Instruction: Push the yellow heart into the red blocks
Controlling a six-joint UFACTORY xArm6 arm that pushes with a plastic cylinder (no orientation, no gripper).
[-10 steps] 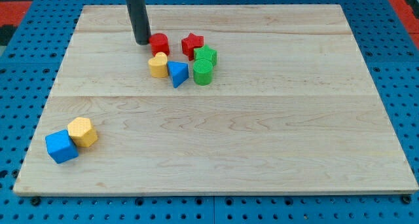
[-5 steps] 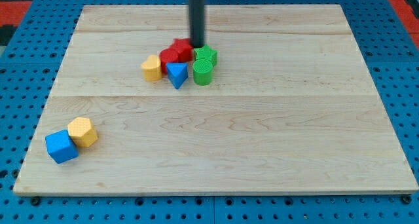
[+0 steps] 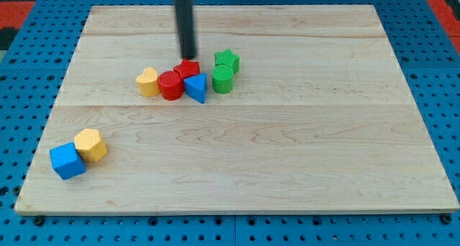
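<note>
Tip (image 3: pixel 188 56) upper centre of frame, just above red star (image 3: pixel 190 67), touching or nearly; can't tell. No gripper on arm, plain rod only.

Yellow heart (image 3: pixel 148 81) left of centre, upper half of board (image 3: pixel 302 160), touching red cylinder (image 3: pixel 170 85) on its right. Red star behind cylinder, partly hidden. Blue triangle (image 3: pixel 195 87) right of cylinder. Green cylinder (image 3: pixel 222 80) and green star (image 3: pixel 227 60) further right.

Blue cube (image 3: pixel 67 160) and yellow hexagon (image 3: pixel 91 144) touching, lower left.
</note>
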